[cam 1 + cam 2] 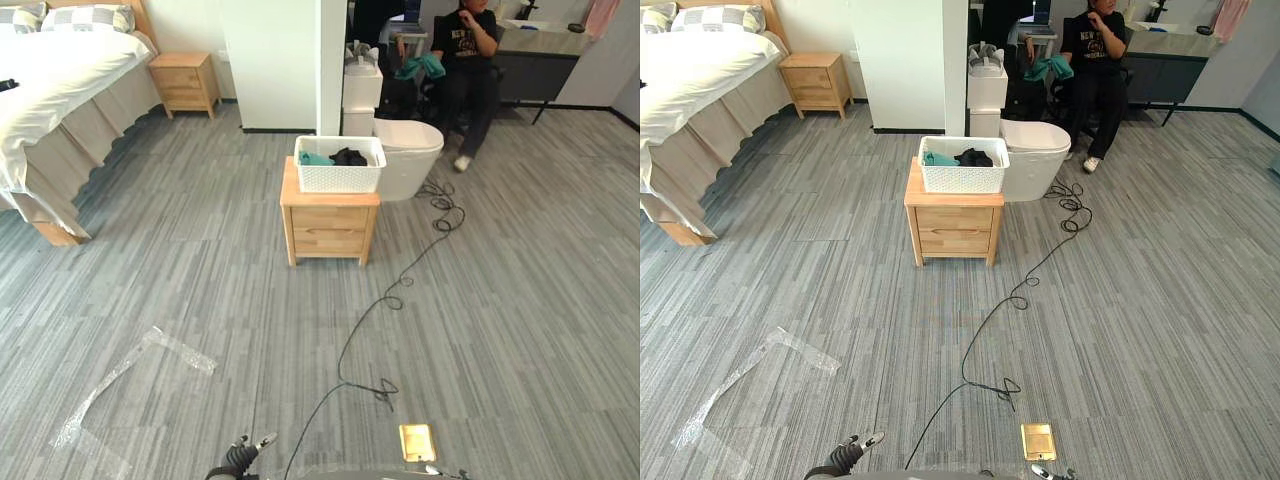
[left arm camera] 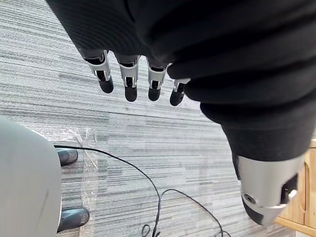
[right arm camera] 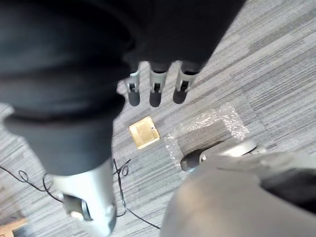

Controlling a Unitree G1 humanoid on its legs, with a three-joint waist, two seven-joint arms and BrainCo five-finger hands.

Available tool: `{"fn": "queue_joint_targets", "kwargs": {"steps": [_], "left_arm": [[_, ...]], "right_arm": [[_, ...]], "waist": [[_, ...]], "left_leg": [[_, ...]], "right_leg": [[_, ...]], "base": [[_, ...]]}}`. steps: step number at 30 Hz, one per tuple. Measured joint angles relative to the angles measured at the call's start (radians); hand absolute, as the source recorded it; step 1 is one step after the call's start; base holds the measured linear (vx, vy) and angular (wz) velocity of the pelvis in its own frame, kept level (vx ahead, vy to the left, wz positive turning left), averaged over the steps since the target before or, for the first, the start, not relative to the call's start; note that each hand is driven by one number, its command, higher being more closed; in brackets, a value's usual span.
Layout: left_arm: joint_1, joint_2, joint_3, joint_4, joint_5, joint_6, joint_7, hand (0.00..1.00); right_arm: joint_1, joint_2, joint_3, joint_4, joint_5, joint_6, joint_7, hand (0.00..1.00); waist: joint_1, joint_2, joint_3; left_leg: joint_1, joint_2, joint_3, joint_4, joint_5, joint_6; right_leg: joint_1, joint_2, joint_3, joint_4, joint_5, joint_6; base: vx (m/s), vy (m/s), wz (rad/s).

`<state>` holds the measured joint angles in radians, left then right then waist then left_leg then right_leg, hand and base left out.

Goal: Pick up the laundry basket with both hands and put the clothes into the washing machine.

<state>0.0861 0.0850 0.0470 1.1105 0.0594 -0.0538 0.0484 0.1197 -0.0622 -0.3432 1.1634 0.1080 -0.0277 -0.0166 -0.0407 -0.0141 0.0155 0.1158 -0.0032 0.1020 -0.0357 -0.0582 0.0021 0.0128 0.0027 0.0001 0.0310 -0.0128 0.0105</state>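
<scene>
A grey striped floor point(image 1: 520, 300) runs through the room. A bed point(image 1: 50, 80) with white covers stands at far left, with a wooden nightstand point(image 1: 185, 82) beside its head, near the white wall point(image 1: 270, 60). A second nightstand point(image 1: 330, 225) stands mid-room, a white toilet point(image 1: 410, 150) just behind it. A person point(image 1: 470, 45) sits by a dark desk point(image 1: 545, 65).

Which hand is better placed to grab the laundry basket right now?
Neither: the left hand and right hand both hang open, low, far from the laundry basket centred ahead on the nightstand. Walk closer first.

The laundry basket point(image 1: 340, 179) is white lattice, the clothes point(image 1: 348, 157) teal and black, the nightstand point(image 1: 328, 230) pale wood.
</scene>
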Motion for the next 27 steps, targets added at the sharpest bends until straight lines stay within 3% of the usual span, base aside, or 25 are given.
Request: {"fn": "queue_joint_targets", "kwargs": {"steps": [19, 27], "left_arm": [[-0.003, -0.002, 0.034, 0.023, -0.012, 0.002, 0.001, 0.0], [0.0, -0.009, 0.048, 0.016, -0.051, -0.001, 0.001, 0.0]], "right_arm": [[-0.002, -0.002, 0.0, 0.027, 0.002, -0.001, -0.001, 0.0], [-0.004, 0.006, -0.001, 0.016, 0.009, 0.005, -0.001, 0.0]], "waist": [[-0.001, -0.006, -0.004], [0.003, -0.013, 0.002]], "left_leg": [[0.013, -0.004, -0.01, -0.015, 0.01, 0.008], [-0.047, -0.007, -0.001, 0.002, 0.004, 0.007]], "right_leg": [[0.018, -0.003, -0.007, -0.03, 0.016, -0.002], [-0.047, -0.006, 0.003, 0.006, 0.003, 0.008]], "base": [[0.02, 0.005, 0.01], [-0.07, -0.01, -0.04]]}}
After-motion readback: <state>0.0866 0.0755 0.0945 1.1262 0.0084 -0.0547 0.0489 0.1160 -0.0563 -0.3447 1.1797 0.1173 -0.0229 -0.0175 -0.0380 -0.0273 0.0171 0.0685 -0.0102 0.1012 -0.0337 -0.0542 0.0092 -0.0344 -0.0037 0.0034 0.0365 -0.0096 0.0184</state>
